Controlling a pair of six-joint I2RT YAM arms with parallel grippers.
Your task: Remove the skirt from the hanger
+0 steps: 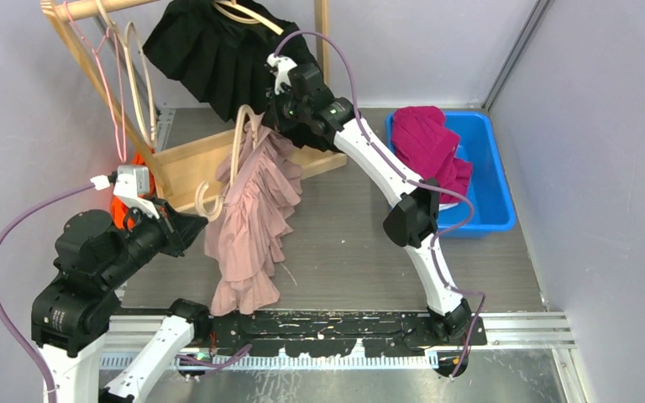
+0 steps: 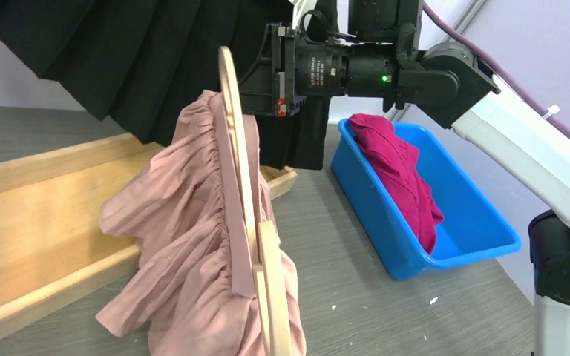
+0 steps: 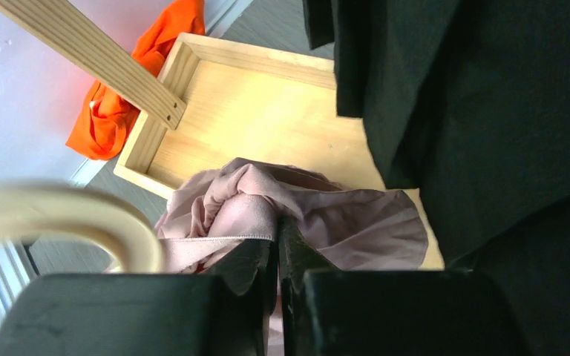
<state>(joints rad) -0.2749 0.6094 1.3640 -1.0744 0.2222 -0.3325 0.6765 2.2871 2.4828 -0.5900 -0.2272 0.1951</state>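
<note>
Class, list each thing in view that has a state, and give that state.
wooden hanger, tilted, skirt on it
pink skirt, on the hanger, fabric pinched
left gripper, shut on wooden hanger
right gripper, shut on pink skirt
black skirt, hanging up
blue bin, holds a magenta garment

You see a blue bin (image 1: 485, 195) at the table's (image 1: 344, 252) far right corner, a magenta garment (image 1: 424, 138) inside. A black skirt (image 1: 201, 54) hangs on the wooden rack (image 1: 189, 161) at the far edge.
</note>
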